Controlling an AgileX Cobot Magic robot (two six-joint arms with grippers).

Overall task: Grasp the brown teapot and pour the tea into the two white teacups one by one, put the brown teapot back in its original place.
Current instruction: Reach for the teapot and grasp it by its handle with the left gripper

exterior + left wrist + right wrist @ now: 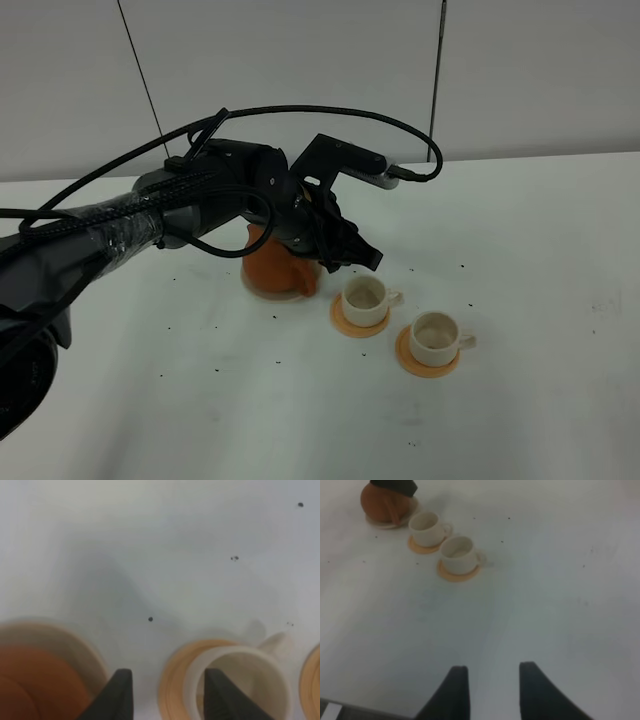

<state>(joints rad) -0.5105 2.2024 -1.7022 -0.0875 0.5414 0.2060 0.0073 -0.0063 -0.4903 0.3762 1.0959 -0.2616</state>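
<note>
The brown teapot [272, 268] stands on its pale cream saucer [262, 291], partly hidden under my left arm. My left gripper [362, 258] hovers open and empty just right of the teapot, over the gap between it and the nearer white teacup [365, 297]. In the left wrist view the gripper [167, 695] stands between the teapot [35, 685] and that cup [240, 680]. The second white teacup [437, 336] stands further right. My right gripper [492, 690] is open and empty, far from the teapot [382, 505] and both cups [425, 526] [457, 551]. It is out of the high view.
Each cup sits on a flat orange coaster [345, 322] [425, 364]. The white table [520, 250] carries small dark specks. A black cable [330, 115] loops above my left arm. A grey wall stands behind the table.
</note>
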